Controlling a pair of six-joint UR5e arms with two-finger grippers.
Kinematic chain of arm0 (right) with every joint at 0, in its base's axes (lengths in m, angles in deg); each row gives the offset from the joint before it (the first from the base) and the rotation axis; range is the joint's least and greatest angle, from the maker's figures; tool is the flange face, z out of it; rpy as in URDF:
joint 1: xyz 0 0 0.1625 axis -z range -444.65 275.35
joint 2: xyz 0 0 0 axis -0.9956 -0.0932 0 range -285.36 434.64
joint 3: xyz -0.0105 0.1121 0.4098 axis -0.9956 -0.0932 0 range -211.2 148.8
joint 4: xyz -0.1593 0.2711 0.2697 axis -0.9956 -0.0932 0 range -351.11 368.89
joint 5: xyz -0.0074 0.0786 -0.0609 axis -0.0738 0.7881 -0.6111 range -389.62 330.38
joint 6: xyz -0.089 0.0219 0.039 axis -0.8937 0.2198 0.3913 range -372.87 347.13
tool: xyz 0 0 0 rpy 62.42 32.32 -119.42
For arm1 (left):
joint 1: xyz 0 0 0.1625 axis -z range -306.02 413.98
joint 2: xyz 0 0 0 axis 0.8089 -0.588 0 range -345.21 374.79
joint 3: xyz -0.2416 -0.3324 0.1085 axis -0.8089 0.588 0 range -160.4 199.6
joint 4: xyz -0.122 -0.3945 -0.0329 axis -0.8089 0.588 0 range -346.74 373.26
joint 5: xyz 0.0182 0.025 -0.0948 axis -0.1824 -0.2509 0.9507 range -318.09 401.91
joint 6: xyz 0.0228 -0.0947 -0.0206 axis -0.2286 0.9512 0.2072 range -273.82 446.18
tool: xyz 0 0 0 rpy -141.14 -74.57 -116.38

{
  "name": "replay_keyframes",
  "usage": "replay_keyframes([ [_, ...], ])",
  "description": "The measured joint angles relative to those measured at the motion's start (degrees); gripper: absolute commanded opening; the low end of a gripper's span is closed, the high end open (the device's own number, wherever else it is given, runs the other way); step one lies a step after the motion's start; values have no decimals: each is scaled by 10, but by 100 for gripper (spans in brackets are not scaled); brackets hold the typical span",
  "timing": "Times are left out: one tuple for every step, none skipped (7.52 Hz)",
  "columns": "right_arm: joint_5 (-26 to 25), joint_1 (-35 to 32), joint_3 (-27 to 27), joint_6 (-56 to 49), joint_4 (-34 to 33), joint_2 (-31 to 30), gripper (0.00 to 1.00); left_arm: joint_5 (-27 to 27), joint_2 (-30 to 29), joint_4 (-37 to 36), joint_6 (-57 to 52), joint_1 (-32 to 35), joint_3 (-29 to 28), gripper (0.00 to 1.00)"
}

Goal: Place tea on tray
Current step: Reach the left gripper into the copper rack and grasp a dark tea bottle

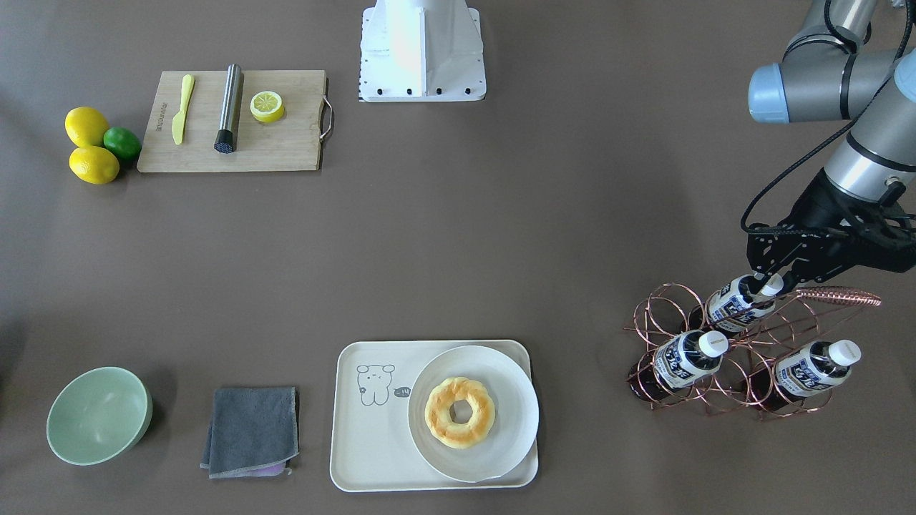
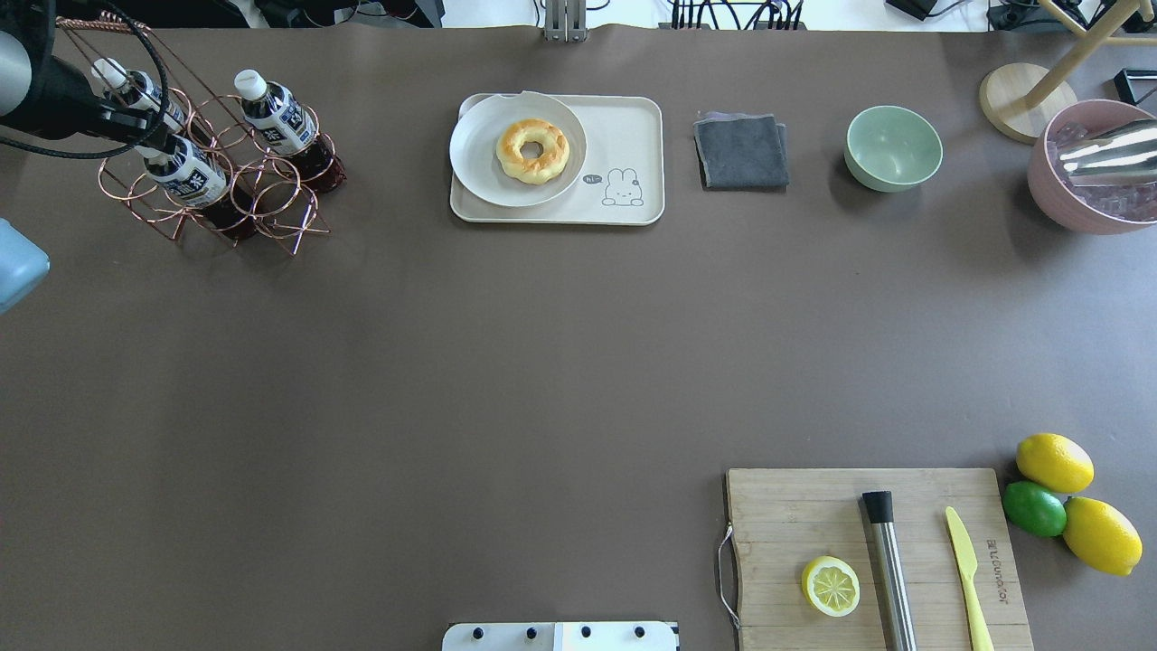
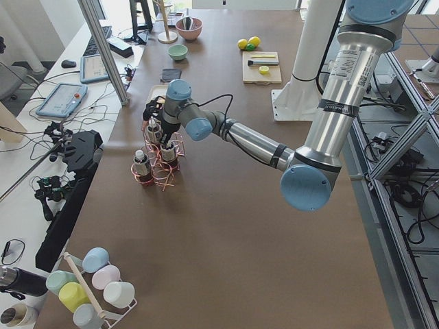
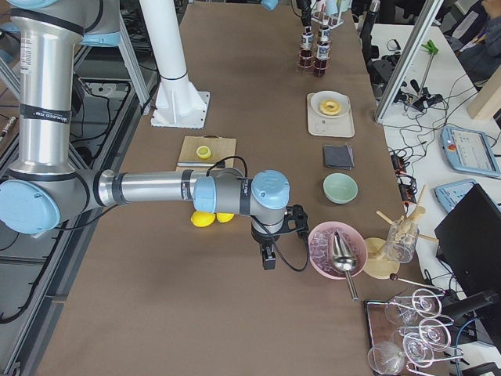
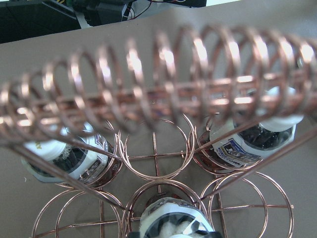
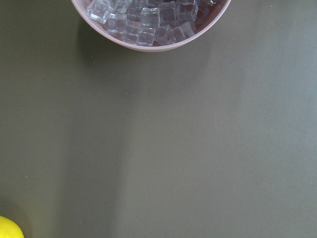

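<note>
Wooden cutting board (image 2: 786,506), nearest the robot's base, bears a half lemon (image 2: 830,586), a steel cylinder (image 2: 890,579) and a yellow knife (image 2: 967,579); none concerns the task. Beyond it lies a broad bare band of brown surface (image 2: 452,362). To the robot's right, the right pincer (image 4: 268,257) hangs over that surface between the lemons (image 4: 205,219) and a pink bowl of ice (image 2: 1053,208); whether it is spread or pressed together cannot be told.

Far row, from the robot's left: copper wire rack (image 1: 837,295) with three bottles standing in its rings, cream tray (image 1: 372,458), grey cloth (image 1: 250,429), green bowl (image 1: 96,415). The left pincer (image 1: 771,280) is at the top of the tea (image 1: 737,304), the rack bottle closest to the robot. Its jaws stand either side of that top; whether they pinch it cannot be told.

Risks, as judged: a hold on the top alone may slip or let the bottle swing. An off-axis lift could catch a ring or the coiled handle (image 5: 163,94) and drag the rack with its other bottles (image 1: 685,357) (image 1: 812,370). The plate (image 1: 515,436) with its doughnut (image 1: 436,415) fills the tray's half toward the rack, so a low carry could strike it. Only the half with the bear drawing (image 1: 375,384) is bare.

Room: the rack sits near the surface's far left corner, so clearance lies upward and toward the robot.
</note>
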Motion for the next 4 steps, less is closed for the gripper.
replay_keyframes([
  [1,0,0,0,0,0,100,0,0,-1,0,0,1,0],
  [5,1,0,0,0,0,100,1,0,-4,0,0,2,0],
  [7,2,0,0,0,1,100,2,-2,-11,0,2,7,0],
  [9,3,1,0,0,2,100,3,-5,-34,-1,5,21,0],
])
